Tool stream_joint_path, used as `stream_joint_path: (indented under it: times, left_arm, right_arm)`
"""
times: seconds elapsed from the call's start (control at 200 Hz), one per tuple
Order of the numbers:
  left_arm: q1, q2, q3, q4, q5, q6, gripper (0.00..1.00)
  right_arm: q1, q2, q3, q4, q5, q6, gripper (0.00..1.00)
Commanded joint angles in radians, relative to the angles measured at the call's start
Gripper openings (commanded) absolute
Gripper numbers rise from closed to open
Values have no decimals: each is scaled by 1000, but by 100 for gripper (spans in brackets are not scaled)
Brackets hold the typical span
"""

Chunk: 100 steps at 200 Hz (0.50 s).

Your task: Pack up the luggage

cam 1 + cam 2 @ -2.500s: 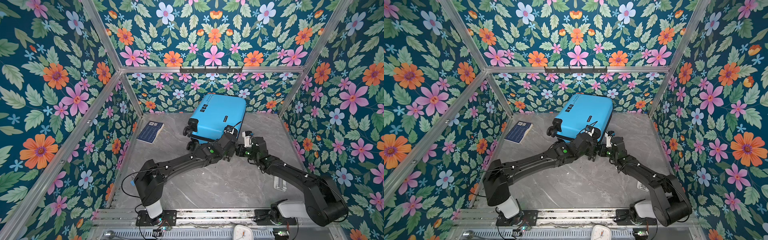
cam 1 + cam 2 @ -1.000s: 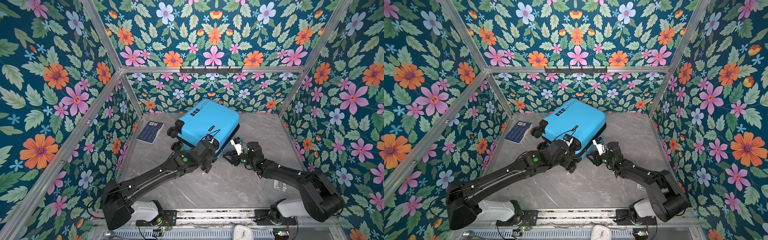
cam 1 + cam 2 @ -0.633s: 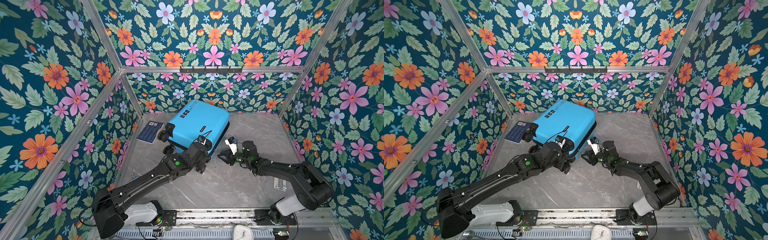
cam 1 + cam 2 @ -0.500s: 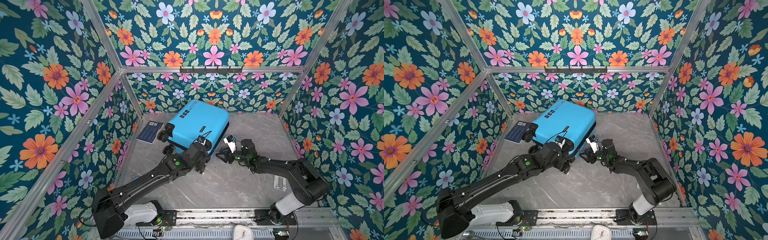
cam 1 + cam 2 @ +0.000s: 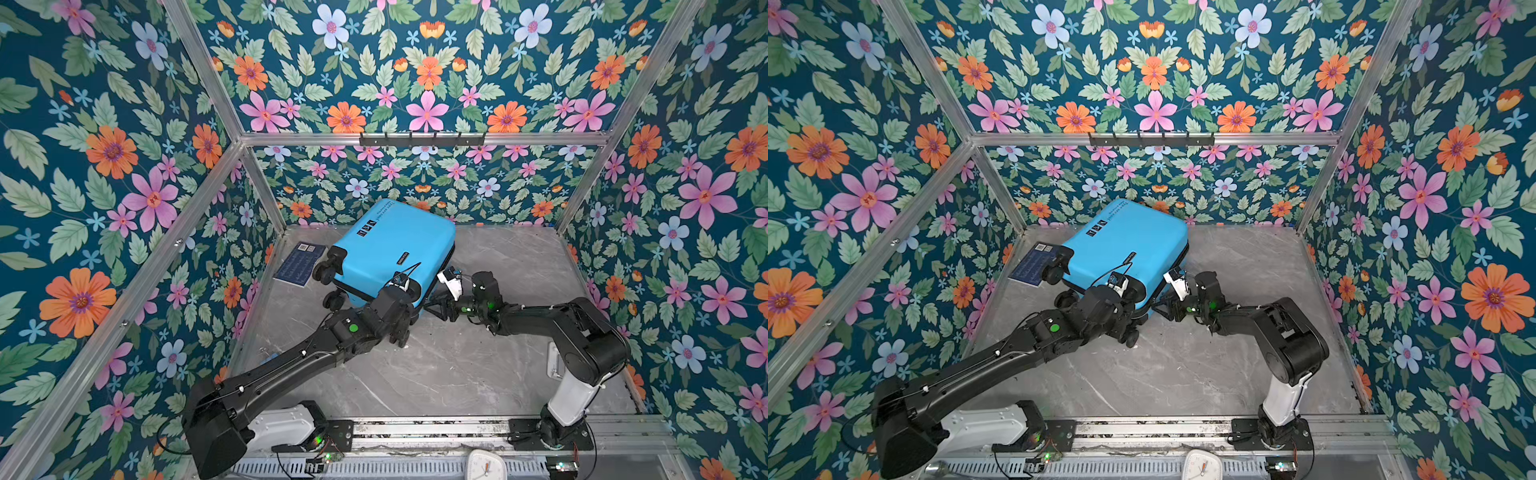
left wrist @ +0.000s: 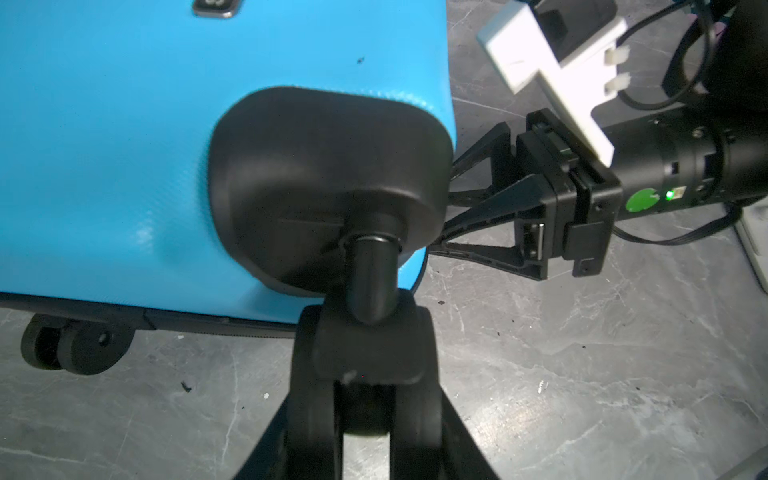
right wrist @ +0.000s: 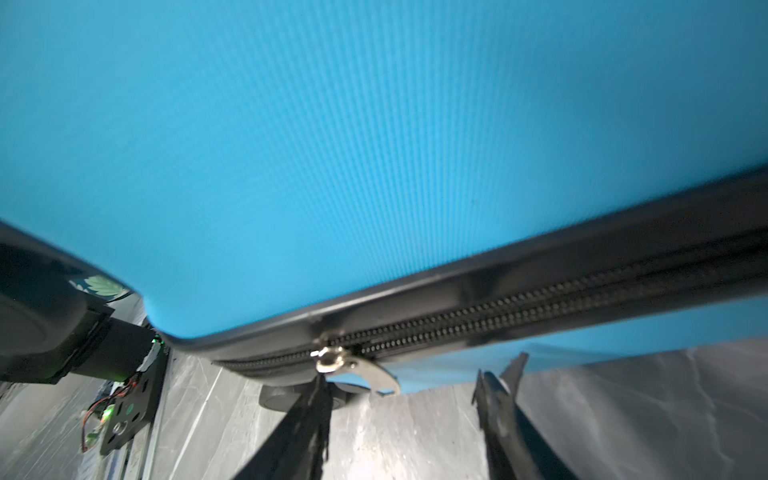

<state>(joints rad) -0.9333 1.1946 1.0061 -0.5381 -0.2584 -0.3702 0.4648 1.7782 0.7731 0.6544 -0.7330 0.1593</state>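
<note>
The bright-blue luggage (image 5: 390, 249) (image 5: 1125, 245) lies closed on the grey floor at the back, turned at an angle, its black wheels toward the left wall. My left gripper (image 6: 365, 415) is shut on one spinner wheel (image 6: 365, 353) at the near corner; in both top views its wrist hides the fingers. My right gripper (image 5: 430, 307) (image 5: 1163, 307) is open at the near right edge, low by the floor. In the right wrist view the zipper (image 7: 519, 307) runs closed, and its metal pull (image 7: 357, 368) hangs just at one fingertip (image 7: 318, 390).
A dark-blue book (image 5: 300, 264) lies at the back left, touching the far wheels (image 5: 322, 270). Floral walls close in the back and both sides. A white clock (image 5: 486, 465) sits by the front rail, and a white bracket (image 5: 552, 361) lies at the right.
The luggage has swung left and turned with my left gripper, so its wheels now reach the book. My right gripper followed leftward to the near edge and its jaws have widened.
</note>
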Motion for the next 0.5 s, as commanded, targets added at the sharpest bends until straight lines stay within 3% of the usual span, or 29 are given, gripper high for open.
stream_joint_path:
  times: [0.0,0.495]
  left_arm:
    - [3,-2,1,6,-47,-39,0]
    - [4,-12,0,-13,-56,-48,0]
  right_arm:
    - [-3,17,14,98,-82,41,54]
    - [-36,109,38,319,-249,241,45]
